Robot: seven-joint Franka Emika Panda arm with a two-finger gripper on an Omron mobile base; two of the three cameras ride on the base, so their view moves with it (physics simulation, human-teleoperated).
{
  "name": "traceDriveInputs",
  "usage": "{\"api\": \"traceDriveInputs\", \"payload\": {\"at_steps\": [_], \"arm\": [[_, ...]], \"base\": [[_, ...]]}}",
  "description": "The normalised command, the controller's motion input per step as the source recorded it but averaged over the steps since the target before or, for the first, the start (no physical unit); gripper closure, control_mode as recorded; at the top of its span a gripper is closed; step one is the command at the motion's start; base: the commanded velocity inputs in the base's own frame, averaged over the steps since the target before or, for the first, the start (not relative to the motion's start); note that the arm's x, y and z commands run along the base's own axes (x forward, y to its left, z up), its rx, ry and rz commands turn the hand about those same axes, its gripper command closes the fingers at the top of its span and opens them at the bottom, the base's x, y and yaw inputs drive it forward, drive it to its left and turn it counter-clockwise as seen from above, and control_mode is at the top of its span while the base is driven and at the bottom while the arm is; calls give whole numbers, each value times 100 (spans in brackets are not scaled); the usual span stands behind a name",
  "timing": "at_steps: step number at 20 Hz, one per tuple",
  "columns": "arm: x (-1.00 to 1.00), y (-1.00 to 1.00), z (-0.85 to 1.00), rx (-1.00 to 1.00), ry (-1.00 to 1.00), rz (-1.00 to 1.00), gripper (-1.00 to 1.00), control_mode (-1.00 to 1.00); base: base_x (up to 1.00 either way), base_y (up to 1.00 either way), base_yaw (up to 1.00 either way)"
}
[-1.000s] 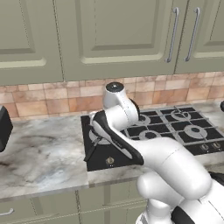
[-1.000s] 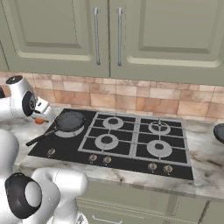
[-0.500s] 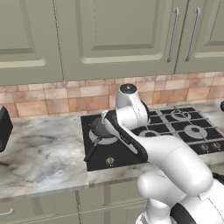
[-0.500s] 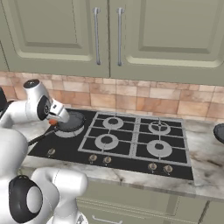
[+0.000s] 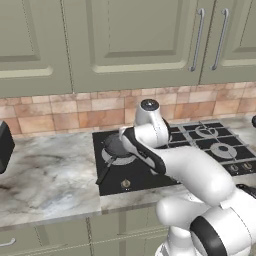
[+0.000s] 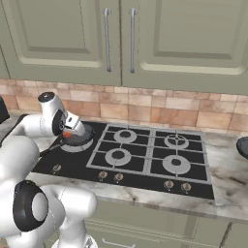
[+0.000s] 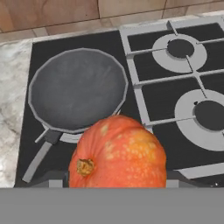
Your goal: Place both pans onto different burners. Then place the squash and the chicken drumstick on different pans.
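One pan [image 7: 78, 94] sat on the large burner [image 5: 116, 156]; the claw [image 6: 72, 127], pinching the squash [image 7: 118, 153], hung over it. Second pan and drumstick remained.

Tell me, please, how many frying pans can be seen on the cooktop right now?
1. A black pan sits on the large round burner at the cooktop's left end, below the squash. A dark object at the right base view's far right edge may be another.

Olive cabinets [image 5: 125, 40], brick backsplash [image 6: 160, 110]
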Motion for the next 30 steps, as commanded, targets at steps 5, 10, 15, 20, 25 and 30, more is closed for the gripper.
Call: {"api": "traceDriveInputs", "payload": {"at_steps": [5,10,15,20,25,30], "arm": [[33,0,-4,0,0,0,100,-100],[34,0,-19,0,0,0,100,-100],[32,0,-43,0,0,0,100,-100],[26,1,-15,0,-3,0,100,-100],[26,10,-3,0,0,0,100,-100],[17,23,-15,0,0,0,100,-100]], "base": [[0,0,0],[0,0,0],[0,0,0],[0,0,0],[0,0,0],[0,0,0]]}}
